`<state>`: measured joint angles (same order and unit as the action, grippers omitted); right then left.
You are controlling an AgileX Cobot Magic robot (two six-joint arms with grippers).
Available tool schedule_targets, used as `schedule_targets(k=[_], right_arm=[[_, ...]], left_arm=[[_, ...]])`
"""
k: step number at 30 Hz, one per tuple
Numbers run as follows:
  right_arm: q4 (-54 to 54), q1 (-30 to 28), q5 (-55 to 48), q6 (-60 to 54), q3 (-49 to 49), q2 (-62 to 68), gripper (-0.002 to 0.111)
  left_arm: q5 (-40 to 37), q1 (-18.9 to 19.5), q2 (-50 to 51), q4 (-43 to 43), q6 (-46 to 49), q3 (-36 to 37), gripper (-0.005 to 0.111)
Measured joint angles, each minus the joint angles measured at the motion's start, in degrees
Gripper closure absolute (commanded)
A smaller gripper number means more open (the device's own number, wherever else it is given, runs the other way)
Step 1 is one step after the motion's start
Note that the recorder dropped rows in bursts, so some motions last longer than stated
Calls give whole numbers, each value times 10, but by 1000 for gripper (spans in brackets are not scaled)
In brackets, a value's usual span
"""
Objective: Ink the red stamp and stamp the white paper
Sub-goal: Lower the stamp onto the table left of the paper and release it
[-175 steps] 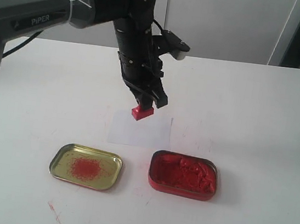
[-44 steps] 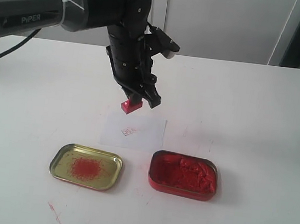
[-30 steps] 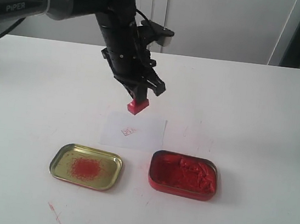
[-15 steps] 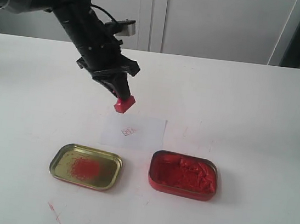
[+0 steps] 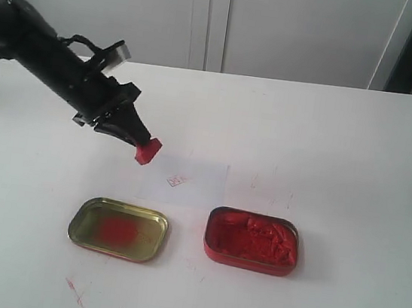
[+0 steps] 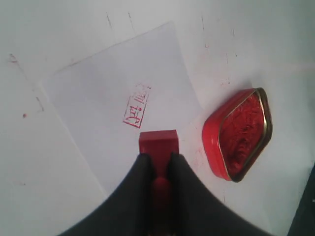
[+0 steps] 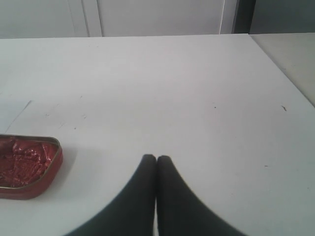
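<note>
My left gripper point(image 5: 136, 139) is shut on the red stamp point(image 5: 147, 150), holding it tilted in the air over the left edge of the white paper point(image 5: 202, 182). In the left wrist view the red stamp point(image 6: 158, 146) sticks out between the black fingers point(image 6: 139, 172), above the white paper point(image 6: 98, 98), which carries a red seal print point(image 6: 136, 106). That red seal print point(image 5: 177, 181) also shows in the exterior view. My right gripper point(image 7: 156, 158) is shut on nothing above bare table; it is out of the exterior view.
A red tin of red paste point(image 5: 252, 240) lies right of the paper, near the front; the same red tin point(image 6: 238, 132) shows in the left wrist view and at the edge of the right wrist view point(image 7: 27, 164). A gold tin lid with red smears point(image 5: 118, 229) lies front left. A red mark point(image 5: 75, 293) stains the table.
My left arm has swung left and low, carrying the stamp off the paper's middle to its left edge. A red print now shows on the paper. The tins have not moved.
</note>
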<state>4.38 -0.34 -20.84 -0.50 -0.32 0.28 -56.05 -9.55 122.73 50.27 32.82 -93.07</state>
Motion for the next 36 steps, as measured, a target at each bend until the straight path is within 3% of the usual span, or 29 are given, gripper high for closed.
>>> schedule_targets(k=[5,13,23,32,36], right_arm=[[0,0,0,0,0,0,108],[0,0,0,0,0,0,108],[0,0,0,0,0,0,108],[0,0,0,0,0,0,108],[0,0,0,0,0,0,108]], left_arm=[[14,39,0,41,39,62,107],[79,41,0,46,45,112,107],[90,41,0,43,45,119,106],[92,41,0,7,20,119,66],[93,41,0,-1,18,119,54]])
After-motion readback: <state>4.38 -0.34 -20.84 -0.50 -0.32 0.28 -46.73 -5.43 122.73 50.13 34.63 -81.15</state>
